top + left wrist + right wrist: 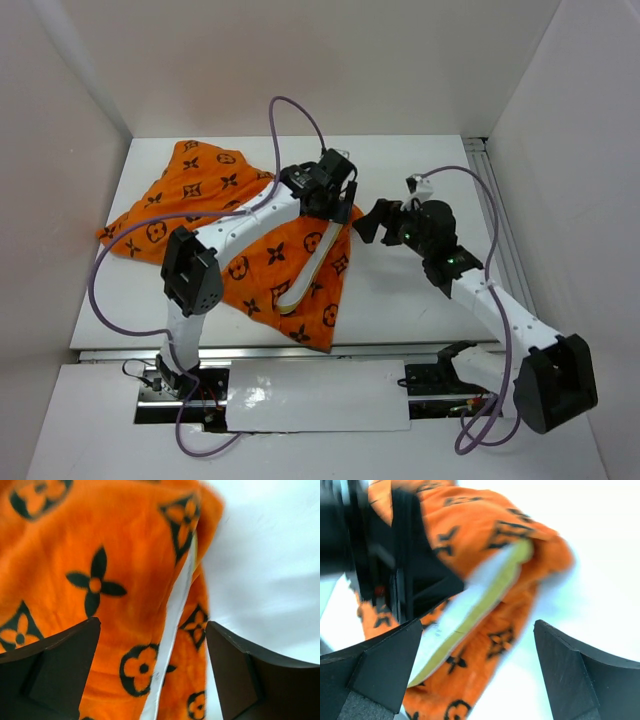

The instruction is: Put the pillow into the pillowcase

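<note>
Orange cloth covers most of the task's work already. The pillowcase [200, 200] lies crumpled across the left half of the table [392, 300], running from the far left corner toward the middle of the near edge. The pillow [305, 268] sits almost wholly inside it. Only a narrow white strip with its pale yellow seam shows in the case's open side, which faces the table's right edge.

Both grippers are released, jaws spread wide and holding nothing. The left gripper [152, 624] hangs over the far end of that opening, with the pillow's white strip running between its two fingers below. The right gripper [477, 625] hovers just beside the mouth on the bare table side and looks straight into the gap.

The step in hand appears to be closing the mouth over the exposed edge. To do it well, each gripper probably needs to take a single hem layer of the orange fabric, not the pillow and not both layers pinched together. The upper flap is the easier target from above. Drawing it toward the right edge while the pillow stays put should cover the seam. A grip that catches the pillow's seam would likely drag the pillow back out. The plush cloth will probably bunch, so a low, shallow bite at the hem seems safest.
</note>
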`<action>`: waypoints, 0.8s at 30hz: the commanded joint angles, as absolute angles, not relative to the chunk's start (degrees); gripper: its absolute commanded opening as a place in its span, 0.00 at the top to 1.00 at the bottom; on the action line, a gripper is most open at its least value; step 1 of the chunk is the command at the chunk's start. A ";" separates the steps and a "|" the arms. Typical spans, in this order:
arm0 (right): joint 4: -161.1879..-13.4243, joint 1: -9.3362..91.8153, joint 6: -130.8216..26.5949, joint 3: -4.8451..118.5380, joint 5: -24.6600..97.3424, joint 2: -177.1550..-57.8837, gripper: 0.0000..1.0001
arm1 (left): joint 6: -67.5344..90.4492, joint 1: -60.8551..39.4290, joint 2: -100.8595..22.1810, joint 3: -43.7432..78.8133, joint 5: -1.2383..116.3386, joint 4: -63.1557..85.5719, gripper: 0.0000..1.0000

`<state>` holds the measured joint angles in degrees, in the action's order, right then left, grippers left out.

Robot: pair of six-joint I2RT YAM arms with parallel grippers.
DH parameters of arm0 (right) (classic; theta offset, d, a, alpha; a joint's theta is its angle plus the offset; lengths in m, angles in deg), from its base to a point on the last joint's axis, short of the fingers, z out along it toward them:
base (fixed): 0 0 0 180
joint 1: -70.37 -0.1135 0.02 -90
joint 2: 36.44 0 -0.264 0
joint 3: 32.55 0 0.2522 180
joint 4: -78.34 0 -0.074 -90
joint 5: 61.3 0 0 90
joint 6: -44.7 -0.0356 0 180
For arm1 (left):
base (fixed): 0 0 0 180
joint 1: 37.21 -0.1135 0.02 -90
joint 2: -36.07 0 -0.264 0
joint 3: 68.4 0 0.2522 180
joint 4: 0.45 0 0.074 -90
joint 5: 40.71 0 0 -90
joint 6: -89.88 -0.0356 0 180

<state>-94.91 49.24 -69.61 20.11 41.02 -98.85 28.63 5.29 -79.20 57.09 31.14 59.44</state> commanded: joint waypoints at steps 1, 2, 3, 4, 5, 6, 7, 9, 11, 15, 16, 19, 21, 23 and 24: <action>-83.44 51.55 -69.02 19.18 34.33 -94.72 0.00 | 29.06 8.39 -74.95 52.43 26.80 59.72 0.00; -82.29 52.08 -69.03 18.66 34.33 -94.19 0.00 | 29.06 9.01 -74.42 51.11 25.83 59.72 0.00; -81.49 53.30 -69.03 18.13 35.28 -94.18 0.00 | 28.45 9.54 -74.41 48.49 24.60 59.72 0.00; -80.79 53.92 -68.51 18.13 36.42 -94.18 0.00 | 28.44 10.07 -74.41 47.42 24.07 60.24 0.00; -80.78 54.54 -68.50 17.34 39.31 -93.57 0.00 | 27.83 10.07 -74.41 46.54 23.54 60.25 0.00; -81.30 54.55 -68.50 16.81 40.99 -93.57 0.00 | 27.83 10.77 -74.41 46.01 23.54 60.94 0.00; -82.01 55.50 -67.98 16.02 42.22 -93.57 0.00 | 27.83 10.78 -75.19 45.13 23.54 61.56 0.00; -83.15 56.22 -67.28 15.23 45.21 -93.57 0.00 | 28.44 10.78 -77.04 44.43 22.39 62.70 0.00; -83.16 56.92 -66.66 15.23 46.09 -93.57 0.00 | 29.75 10.25 -78.53 44.42 22.39 63.49 0.00; -83.16 56.92 -64.81 15.23 48.04 -94.09 0.00 | 32.22 8.67 -83.45 45.90 19.77 67.43 0.46; -83.16 56.92 -64.29 15.23 48.04 -94.09 0.00 | 32.83 8.67 -84.42 46.70 19.24 68.41 0.63; -81.93 56.40 -62.96 14.62 46.90 -92.95 0.00 | 33.72 8.67 -85.05 49.68 16.08 69.03 1.00; -81.92 55.78 -62.35 14.61 45.58 -92.16 0.00 | 33.72 8.67 -85.05 51.97 15.45 69.56 1.00; -81.92 55.17 -61.82 14.61 45.05 -91.63 0.00 | 33.72 8.67 -83.56 54.69 14.92 70.09 1.00; -81.92 54.47 -61.82 14.61 45.05 -92.42 0.03 | 33.72 8.67 -81.38 55.31 14.92 70.09 1.00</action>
<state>-82.58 55.84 -63.63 14.69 45.72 -93.52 32.48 9.44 -84.29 52.15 19.42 68.49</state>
